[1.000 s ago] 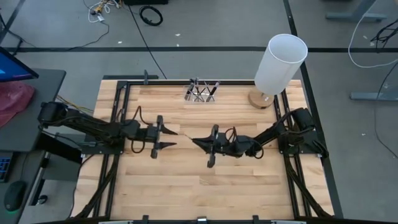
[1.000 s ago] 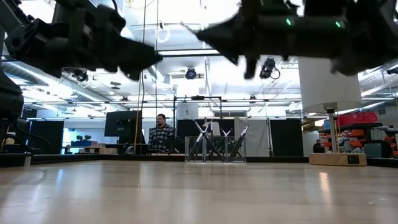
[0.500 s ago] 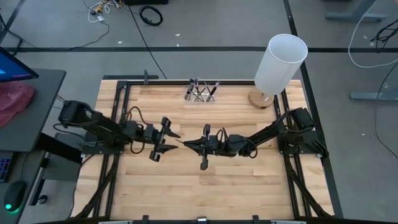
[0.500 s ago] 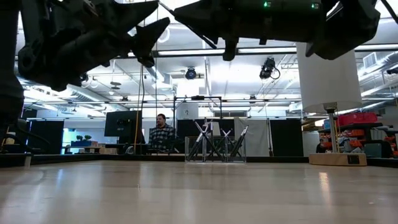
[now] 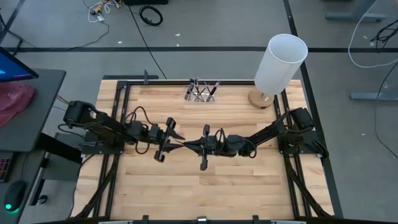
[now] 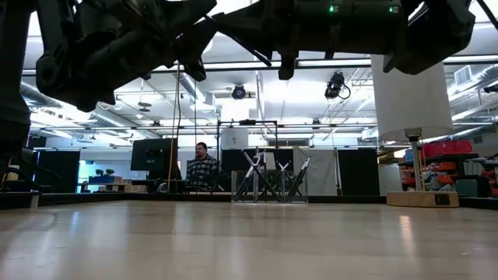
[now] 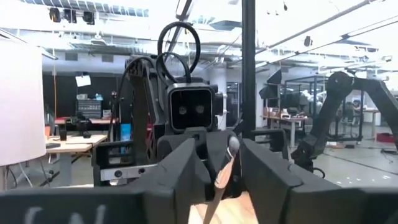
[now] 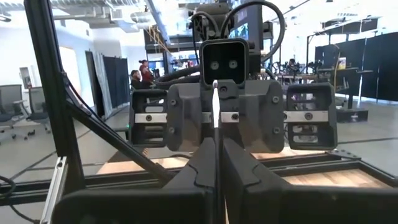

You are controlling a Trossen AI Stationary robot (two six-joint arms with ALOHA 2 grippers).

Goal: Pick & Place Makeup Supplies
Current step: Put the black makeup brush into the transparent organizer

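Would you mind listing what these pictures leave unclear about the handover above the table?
- High view: the item between the left gripper and the right gripper is too thin to identify.
- Low view: both grippers are dark silhouettes against ceiling lights, cut off by the top edge.
- Clear holder: brush count too small to tell.

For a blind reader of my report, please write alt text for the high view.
Two dark robot arms meet over the middle of a light wooden table, the left hand and right hand tip to tip. At the far edge stand a small clear holder of dark sticks and a tall white cylinder.
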